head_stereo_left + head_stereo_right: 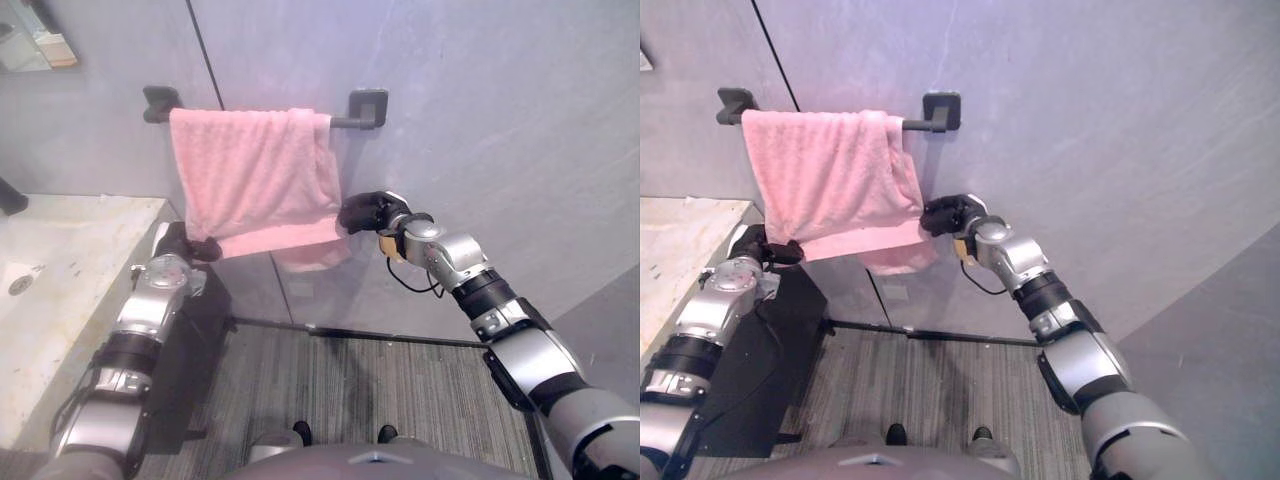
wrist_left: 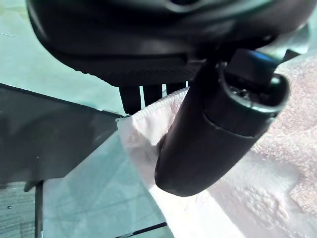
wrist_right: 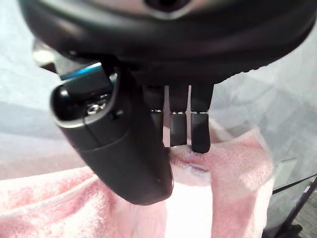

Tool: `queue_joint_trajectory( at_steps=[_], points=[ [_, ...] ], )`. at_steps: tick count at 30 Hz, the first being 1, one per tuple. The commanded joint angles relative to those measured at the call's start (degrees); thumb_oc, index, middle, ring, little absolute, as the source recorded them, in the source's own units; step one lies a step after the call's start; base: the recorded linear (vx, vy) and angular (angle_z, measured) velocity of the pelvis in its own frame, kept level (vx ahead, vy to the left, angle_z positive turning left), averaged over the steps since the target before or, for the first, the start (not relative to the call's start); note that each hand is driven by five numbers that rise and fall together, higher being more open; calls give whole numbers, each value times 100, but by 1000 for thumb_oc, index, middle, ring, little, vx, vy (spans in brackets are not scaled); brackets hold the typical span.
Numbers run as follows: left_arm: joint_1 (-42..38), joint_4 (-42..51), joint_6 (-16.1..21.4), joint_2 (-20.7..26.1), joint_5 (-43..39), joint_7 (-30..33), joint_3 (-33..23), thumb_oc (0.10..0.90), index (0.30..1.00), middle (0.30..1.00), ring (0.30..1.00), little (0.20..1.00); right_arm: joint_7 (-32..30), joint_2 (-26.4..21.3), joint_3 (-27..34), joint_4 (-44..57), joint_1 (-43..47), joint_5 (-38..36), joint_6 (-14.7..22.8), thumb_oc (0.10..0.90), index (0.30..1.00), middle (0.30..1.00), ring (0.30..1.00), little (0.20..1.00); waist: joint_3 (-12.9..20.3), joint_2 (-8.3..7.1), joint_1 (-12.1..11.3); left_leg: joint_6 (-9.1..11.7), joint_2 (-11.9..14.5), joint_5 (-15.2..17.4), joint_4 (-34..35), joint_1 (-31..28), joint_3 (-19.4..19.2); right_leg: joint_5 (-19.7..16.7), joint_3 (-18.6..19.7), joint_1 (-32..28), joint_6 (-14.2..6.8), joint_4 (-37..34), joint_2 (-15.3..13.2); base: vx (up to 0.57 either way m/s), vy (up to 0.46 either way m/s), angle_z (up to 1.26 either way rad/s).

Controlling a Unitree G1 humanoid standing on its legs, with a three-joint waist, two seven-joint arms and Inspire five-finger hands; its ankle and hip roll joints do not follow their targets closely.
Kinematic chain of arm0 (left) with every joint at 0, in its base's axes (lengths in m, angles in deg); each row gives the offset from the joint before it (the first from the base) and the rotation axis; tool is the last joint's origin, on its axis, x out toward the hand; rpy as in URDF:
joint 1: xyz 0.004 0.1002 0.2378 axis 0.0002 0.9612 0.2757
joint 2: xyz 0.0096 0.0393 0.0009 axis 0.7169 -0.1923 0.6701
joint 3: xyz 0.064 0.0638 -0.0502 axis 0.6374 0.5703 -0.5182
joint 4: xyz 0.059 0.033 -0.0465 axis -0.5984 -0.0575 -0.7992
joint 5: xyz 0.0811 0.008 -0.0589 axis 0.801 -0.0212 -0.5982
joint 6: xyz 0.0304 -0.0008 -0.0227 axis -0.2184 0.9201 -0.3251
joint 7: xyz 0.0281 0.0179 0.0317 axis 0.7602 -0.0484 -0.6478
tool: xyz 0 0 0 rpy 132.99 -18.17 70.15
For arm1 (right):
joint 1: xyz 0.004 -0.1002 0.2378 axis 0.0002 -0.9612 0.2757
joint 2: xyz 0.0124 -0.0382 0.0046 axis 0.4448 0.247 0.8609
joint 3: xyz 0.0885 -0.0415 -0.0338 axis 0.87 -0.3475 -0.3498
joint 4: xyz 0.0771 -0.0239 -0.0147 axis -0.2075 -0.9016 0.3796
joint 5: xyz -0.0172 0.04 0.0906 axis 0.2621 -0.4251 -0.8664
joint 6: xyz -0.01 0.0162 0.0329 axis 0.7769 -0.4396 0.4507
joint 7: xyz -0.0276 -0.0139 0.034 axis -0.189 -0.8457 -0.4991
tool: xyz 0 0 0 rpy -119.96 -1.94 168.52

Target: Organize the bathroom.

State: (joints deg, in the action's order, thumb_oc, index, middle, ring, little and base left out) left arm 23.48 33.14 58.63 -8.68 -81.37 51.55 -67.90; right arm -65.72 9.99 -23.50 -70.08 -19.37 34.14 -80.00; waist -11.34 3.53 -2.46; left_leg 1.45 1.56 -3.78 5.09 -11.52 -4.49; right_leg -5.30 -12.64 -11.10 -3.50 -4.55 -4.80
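— While it hangs over the one black towel bar (image 1: 340, 123), who holds the single pink towel (image 1: 255, 180)?
— Both: left hand (image 1: 197, 247) pinches its lower left corner, right hand (image 1: 365, 213) its lower right edge.

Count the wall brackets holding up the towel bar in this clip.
2. One bracket is at the bar's left end, beside the pink towel; the other bracket is at the right end, above the right robot hand.
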Motion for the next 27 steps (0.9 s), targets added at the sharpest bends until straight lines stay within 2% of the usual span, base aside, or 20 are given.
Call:
queue_joint_trajectory(
  at_steps=[1, 10, 11, 12, 13, 16, 20, 21, 23, 24, 27],
  points=[
    [110, -194, 370, 515, 314, 496, -538, 400, 300, 300, 300, 300, -611, -868, 515, -493, 1260, 455, 544, 400, 300, 300, 300, 300, 555, -100, -26, -9, -237, 563, -189, -123, -259, 554, 204, 63, -125, 194, 116, 0, 0, 0],
    [120, -58, 292, 533, 287, 465, -545, 400, 300, 300, 300, 300, -636, -911, 564, -479, 1232, 466, 496, 400, 300, 300, 300, 300, 581, -97, -5, -9, -239, 567, -184, -133, -256, 561, 250, 63, -132, 196, 118, 0, 0, 0],
    [123, -27, 316, 540, 290, 406, -549, 400, 300, 300, 300, 300, -581, -913, 570, -471, 1227, 484, 467, 515, 472, 472, 472, 472, 577, -97, -5, -10, -241, 568, -187, -130, -250, 561, 255, 69, -131, 201, 120, 0, 0, 0],
    [122, -9, 357, 540, 285, 330, -555, 400, 300, 300, 300, 300, -570, -912, 573, -466, 1218, 498, 459, 750, 825, 825, 825, 825, 571, -100, -5, -14, -244, 568, -194, -123, -249, 559, 262, 72, -129, 202, 121, 0, 0, 0],
    [115, 15, 394, 541, 265, 300, -558, 400, 300, 300, 300, 300, -551, -918, 568, -452, 1216, 485, 448, 800, 900, 900, 900, 900, 564, -102, -4, -14, -243, 567, -201, -118, -252, 555, 268, 75, -130, 203, 118, 0, 0, 0],
    [115, 115, 480, 518, 129, 206, -569, 521, 481, 481, 481, 481, -502, -885, 545, -441, 1170, 458, 450, 800, 900, 900, 900, 900, 538, -105, -8, -15, -247, 570, -227, -103, -252, 551, 281, 86, -126, 217, 116, 0, 0, 0],
    [110, 222, 465, 452, 31, 267, -579, 587, 580, 580, 580, 580, -514, -814, 498, -504, 1154, 454, 509, 800, 900, 900, 900, 900, 517, -102, -22, -10, -248, 573, -235, -106, -238, 544, 278, 79, -127, 211, 118, 0, 0, 0],
    [111, 256, 442, 439, 32, 283, -586, 673, 709, 709, 709, 709, -529, -801, 490, -501, 1152, 447, 509, 800, 900, 900, 900, 900, 521, -107, -25, -8, -247, 573, -233, -105, -239, 544, 280, 73, -127, 200, 120, 0, 0, 0],
    [115, 285, 454, 420, 43, 295, -581, 767, 851, 851, 851, 851, -536, -792, 485, -493, 1138, 435, 521, 800, 900, 900, 900, 900, 530, -117, -24, -7, -244, 570, -229, -100, -245, 544, 287, 70, -126, 189, 126, 0, 0, 0],
    [110, 282, 458, 421, 47, 291, -579, 800, 900, 900, 900, 900, -537, -789, 484, -500, 1135, 437, 531, 800, 900, 900, 900, 900, 533, -119, -26, -7, -243, 569, -230, -98, -245, 544, 288, 70, -124, 188, 127, 0, 0, 0],
    [94, 319, 393, 440, 99, 142, -534, 800, 900, 900, 900, 900, -564, -786, 479, -487, 1156, 422, 514, 800, 900, 900, 900, 900, 527, -122, -33, -8, -241, 571, -252, -80, -247, 543, 286, 84, -126, 202, 121, 0, 0, 0]
  ],
)
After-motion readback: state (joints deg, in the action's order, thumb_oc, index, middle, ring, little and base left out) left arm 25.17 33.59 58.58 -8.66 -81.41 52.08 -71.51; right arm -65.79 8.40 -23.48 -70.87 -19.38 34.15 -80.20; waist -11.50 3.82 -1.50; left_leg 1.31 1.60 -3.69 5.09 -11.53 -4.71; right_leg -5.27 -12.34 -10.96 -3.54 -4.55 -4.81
